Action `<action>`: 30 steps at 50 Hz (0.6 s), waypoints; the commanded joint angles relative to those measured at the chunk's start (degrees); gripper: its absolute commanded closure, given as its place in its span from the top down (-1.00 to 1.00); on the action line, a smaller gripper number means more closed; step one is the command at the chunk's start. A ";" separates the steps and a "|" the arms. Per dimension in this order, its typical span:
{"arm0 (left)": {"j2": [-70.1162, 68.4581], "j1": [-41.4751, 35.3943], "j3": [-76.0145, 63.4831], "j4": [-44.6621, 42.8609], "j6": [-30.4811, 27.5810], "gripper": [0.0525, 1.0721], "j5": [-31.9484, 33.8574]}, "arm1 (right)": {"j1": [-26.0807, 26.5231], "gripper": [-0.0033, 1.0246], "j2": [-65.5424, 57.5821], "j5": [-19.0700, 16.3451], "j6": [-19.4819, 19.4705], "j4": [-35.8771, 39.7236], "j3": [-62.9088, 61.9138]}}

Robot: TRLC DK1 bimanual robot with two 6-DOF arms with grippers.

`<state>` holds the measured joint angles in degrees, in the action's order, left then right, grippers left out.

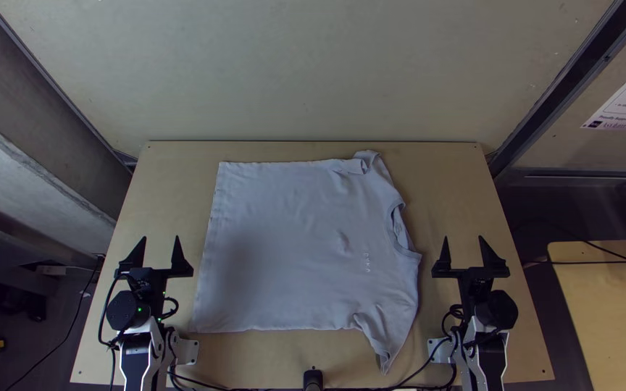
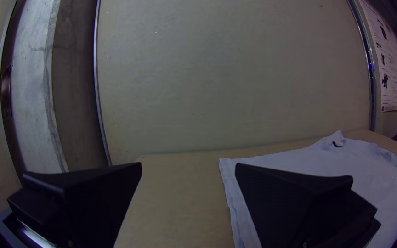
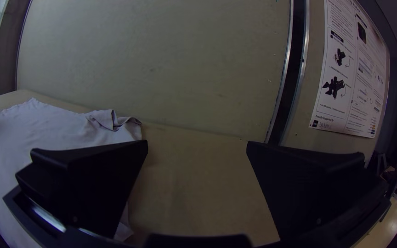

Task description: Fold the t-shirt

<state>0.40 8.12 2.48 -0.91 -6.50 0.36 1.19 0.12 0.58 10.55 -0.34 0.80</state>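
The t-shirt [image 1: 291,246] lies spread across the centre of the top view, collar end to the right; left gripper [image 1: 159,253] at lower left, fingers wide apart; right gripper [image 1: 470,253] at lower right, fingers wide apart too.

Two robot arms, white-linked with black joints, are based at the lower left and lower right of the top view, both pointed up the picture, roughly parallel and well apart. The left gripper [image 1: 161,253] is held with its two wide, flat black fingers [image 2: 88,197] spread apart, and nothing is gripped between them. The right gripper [image 1: 471,253] is posed much the same, its black fingers [image 3: 299,188] parted and its grasp empty.
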 commanded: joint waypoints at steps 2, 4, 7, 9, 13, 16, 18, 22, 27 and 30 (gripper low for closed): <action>-0.40 0.23 -2.30 1.43 -0.97 0.91 0.17 | 0.04 0.92 0.06 0.39 -0.53 1.22 -0.27; -0.40 0.23 -2.30 1.43 -0.97 0.92 0.08 | 0.04 0.92 0.06 0.39 -0.53 1.22 -0.27; -0.40 0.23 -2.30 1.43 -0.97 0.91 0.08 | 0.04 0.92 0.06 0.39 -0.53 1.22 -0.27; -0.40 0.23 -2.30 1.43 -0.97 0.92 0.08 | 0.04 0.92 0.06 0.39 -0.53 1.22 -0.27; -0.40 0.23 -2.30 1.43 -0.97 0.92 0.08 | 0.04 0.92 0.06 0.39 -0.53 1.22 -0.27; -0.40 0.23 -2.30 1.43 -0.97 0.92 0.08 | 0.04 0.92 0.06 0.39 -0.53 1.22 -0.27; -0.40 0.23 -2.30 1.43 -0.97 0.92 0.08 | 0.04 0.92 0.06 0.39 -0.53 1.22 -0.27; -0.40 0.23 -2.30 1.43 -0.97 0.92 0.08 | 0.04 0.92 0.06 0.39 -0.53 1.22 -0.27; -0.40 0.14 -2.30 1.43 1.84 0.92 0.08 | 0.04 0.92 0.06 0.39 -0.53 1.22 -0.27; -0.40 0.05 -2.30 1.43 3.95 0.92 0.17 | -0.05 0.92 0.06 0.39 -0.53 1.22 -0.27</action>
<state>0.40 8.12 2.48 -0.91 -5.52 0.36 1.19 0.12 0.58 10.52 -0.34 0.80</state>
